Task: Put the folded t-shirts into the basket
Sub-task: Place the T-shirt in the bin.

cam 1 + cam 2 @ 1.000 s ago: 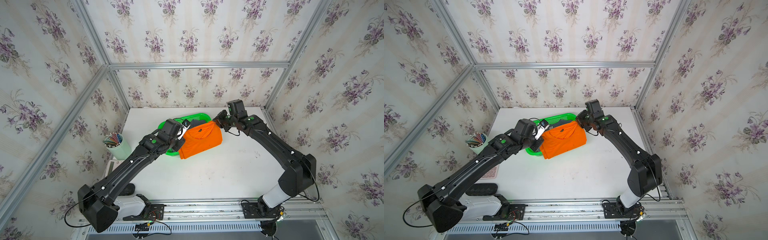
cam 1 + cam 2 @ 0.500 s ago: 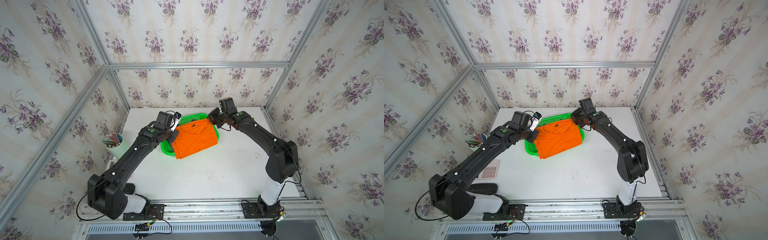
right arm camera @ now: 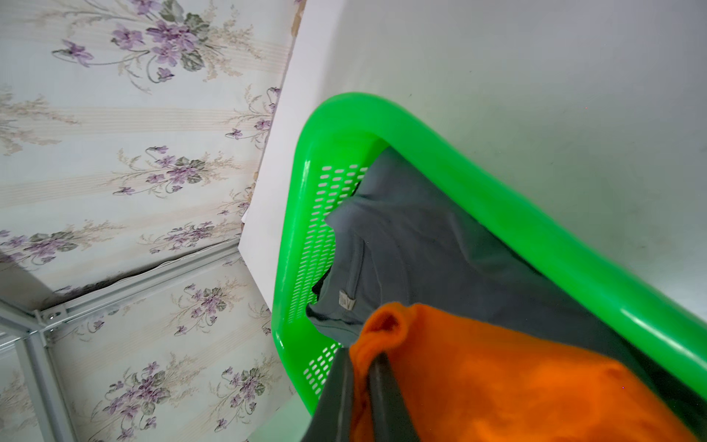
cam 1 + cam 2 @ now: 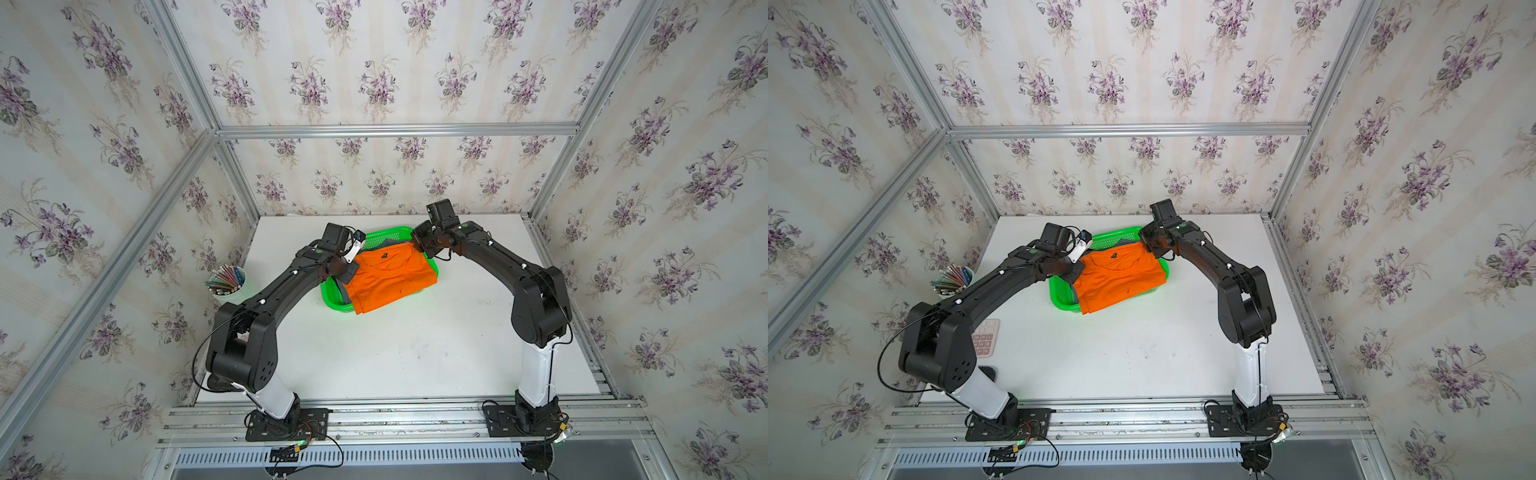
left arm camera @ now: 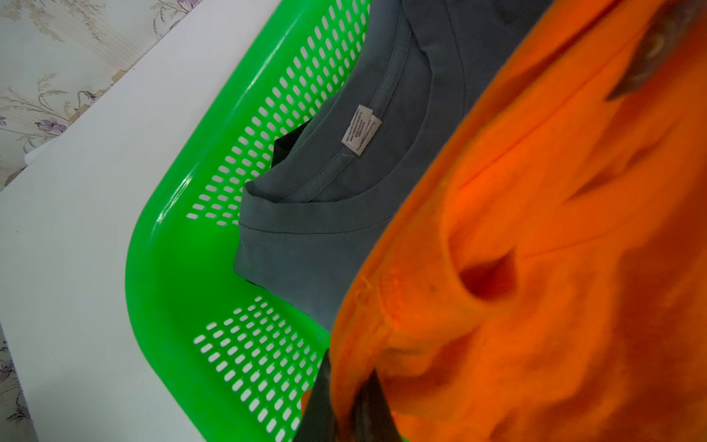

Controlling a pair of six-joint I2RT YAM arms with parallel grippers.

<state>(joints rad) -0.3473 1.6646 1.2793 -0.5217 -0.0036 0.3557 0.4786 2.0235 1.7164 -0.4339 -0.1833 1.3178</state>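
Orange t-shirt (image 4: 390,278) is clamped by left gripper (image 5: 344,405) and right gripper (image 3: 359,394); tag (image 5: 361,130) on grey t-shirt (image 5: 325,237) illegible

The basket (image 4: 331,297) stands on the table (image 4: 395,357), toward its back. In it the middle t-shirt (image 5: 344,214) lies on the bottom t-shirt (image 5: 283,149). The upper t-shirt (image 4: 386,278) spreads above both, its front edge past the basket's front rim. The pencil cup (image 4: 228,286) stands well left of the basket, the calculator (image 4: 984,343) before the cup.
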